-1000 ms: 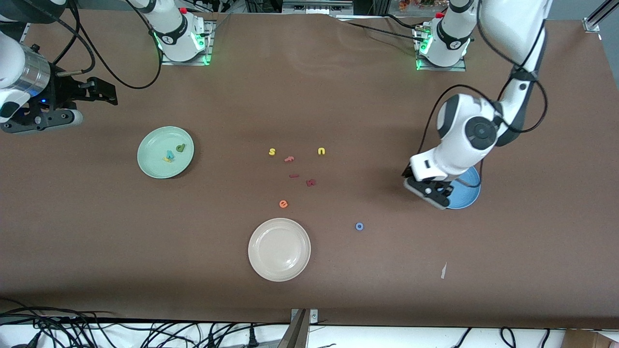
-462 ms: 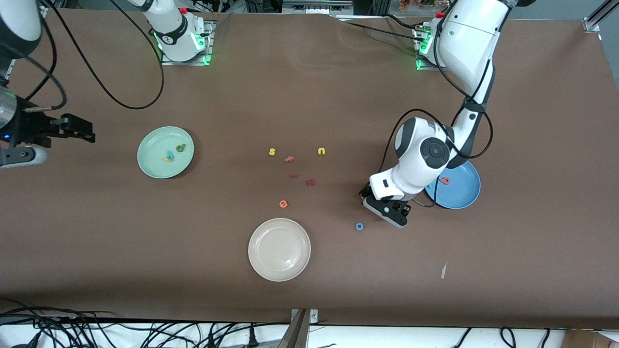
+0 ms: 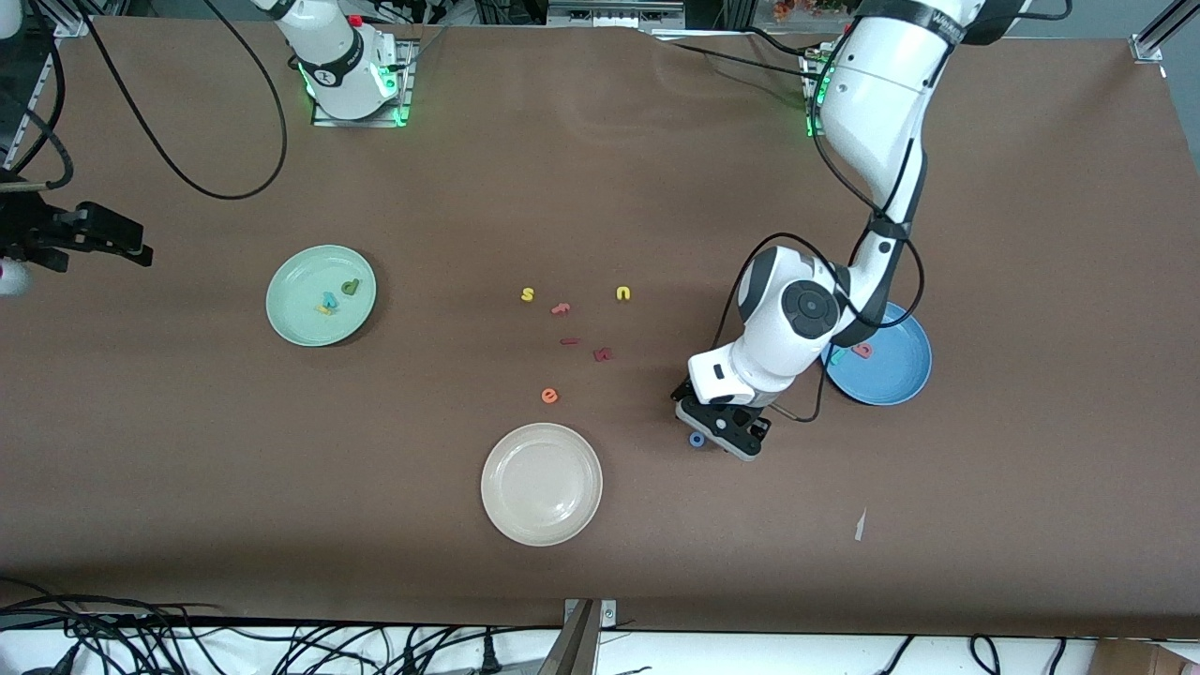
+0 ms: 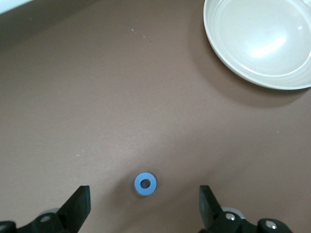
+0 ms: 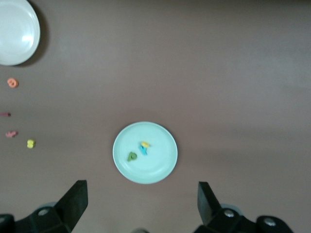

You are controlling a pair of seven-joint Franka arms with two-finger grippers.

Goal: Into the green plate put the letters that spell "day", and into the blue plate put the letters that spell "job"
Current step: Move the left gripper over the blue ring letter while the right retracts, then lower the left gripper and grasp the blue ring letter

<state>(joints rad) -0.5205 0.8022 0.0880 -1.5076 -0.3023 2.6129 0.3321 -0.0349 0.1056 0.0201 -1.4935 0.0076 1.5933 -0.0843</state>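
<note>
left gripper (image 4: 143,208) hangs over the blue o (image 4: 145,184), jaws wide apart, empty; right gripper (image 5: 141,208) waits high, jaws spread, empty.

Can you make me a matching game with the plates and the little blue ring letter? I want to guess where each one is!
Things:
1. round pale green plate
2. round blue plate
3. round cream-white plate
4. small blue ring-shaped foam letter o

Places or states:
A. bare, nothing in it
B. lying on the brown table under the left gripper, whose jaws are open
C. holds a salmon-pink letter, partly covered by the left arm
D. holds three small letters, green, yellow and teal

Pairs: 1-D, 2-C, 3-A, 4-B
</note>
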